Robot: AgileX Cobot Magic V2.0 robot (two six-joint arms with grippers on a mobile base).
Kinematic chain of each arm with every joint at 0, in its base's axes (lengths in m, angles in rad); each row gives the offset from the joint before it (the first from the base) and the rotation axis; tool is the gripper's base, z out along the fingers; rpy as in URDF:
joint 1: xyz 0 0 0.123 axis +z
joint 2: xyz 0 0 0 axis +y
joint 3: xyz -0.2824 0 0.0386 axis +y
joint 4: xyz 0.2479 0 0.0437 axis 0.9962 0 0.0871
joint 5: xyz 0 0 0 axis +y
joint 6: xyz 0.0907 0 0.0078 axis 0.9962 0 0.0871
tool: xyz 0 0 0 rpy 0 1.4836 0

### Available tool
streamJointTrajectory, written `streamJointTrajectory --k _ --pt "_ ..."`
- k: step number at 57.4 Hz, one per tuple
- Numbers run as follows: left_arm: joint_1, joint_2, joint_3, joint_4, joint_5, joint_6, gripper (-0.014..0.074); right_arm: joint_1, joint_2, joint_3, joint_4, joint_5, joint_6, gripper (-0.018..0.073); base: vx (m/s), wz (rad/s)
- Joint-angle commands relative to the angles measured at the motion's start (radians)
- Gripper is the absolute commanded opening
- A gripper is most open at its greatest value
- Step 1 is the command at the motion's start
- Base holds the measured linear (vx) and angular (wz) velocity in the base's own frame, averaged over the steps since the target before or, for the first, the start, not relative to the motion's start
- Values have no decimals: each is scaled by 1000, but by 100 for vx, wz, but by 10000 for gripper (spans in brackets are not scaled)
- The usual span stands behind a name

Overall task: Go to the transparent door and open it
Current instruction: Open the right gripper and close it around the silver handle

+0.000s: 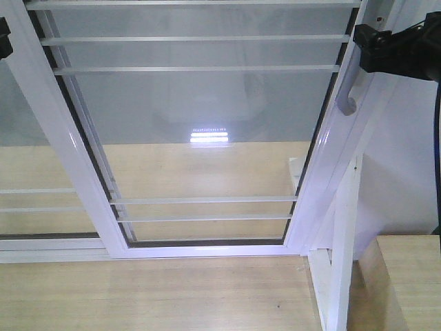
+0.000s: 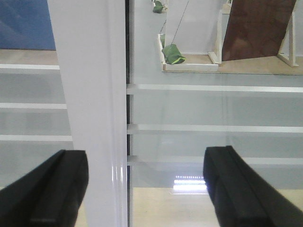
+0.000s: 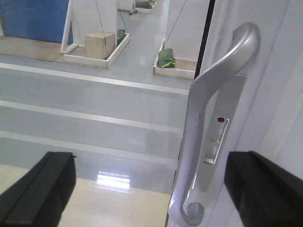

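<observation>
Here the transparent door point(image 1: 200, 138) fills the middle of the front view, its grey handle point(image 1: 350, 86) at upper right. The right gripper point(image 3: 151, 189) gapes wide either side of that handle, gripping nothing; the left gripper point(image 2: 147, 189) is equally spread, empty, framing a white stile point(image 2: 94, 94). Pale wood floor point(image 1: 158, 296) lies below, grey floor point(image 3: 94, 90) beyond the glass

Transparent door point(image 1: 207, 124) cut off at top, left gripper point(image 2: 147, 156) cropped at bottom edge, right gripper point(image 3: 150, 161) likewise, handle point(image 3: 208, 104) latch markings unreadable.
</observation>
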Motion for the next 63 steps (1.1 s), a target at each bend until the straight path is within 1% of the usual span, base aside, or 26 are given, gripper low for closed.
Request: streamJointTrajectory --k 1,9,15,21,28,48,63 --pt "-6 -25 -38 0 -65 -5 583 0 16 -33 -7 -131 -8 692 0 0" --pt "-6 -25 -38 0 -56 -5 567 0 98 -33 5 -216 -6 687 0 0" --pt "-6 -25 -38 0 -56 -5 566 -5 158 -33 42 -275 -8 684 0 0" --pt "-6 -25 -38 0 -56 -5 566 -42 218 -33 78 -321 -9 680 0 0" --pt "-6 -25 -38 0 -56 -5 566 -92 287 -33 80 -387 0 675 0 0" --pt "-6 -25 -38 0 -56 -5 566 -90 450 -33 69 -644 -13 651 0 0" --pt "-6 -25 -38 0 -56 -5 566 -90 533 -33 76 -767 -45 617 0 0"
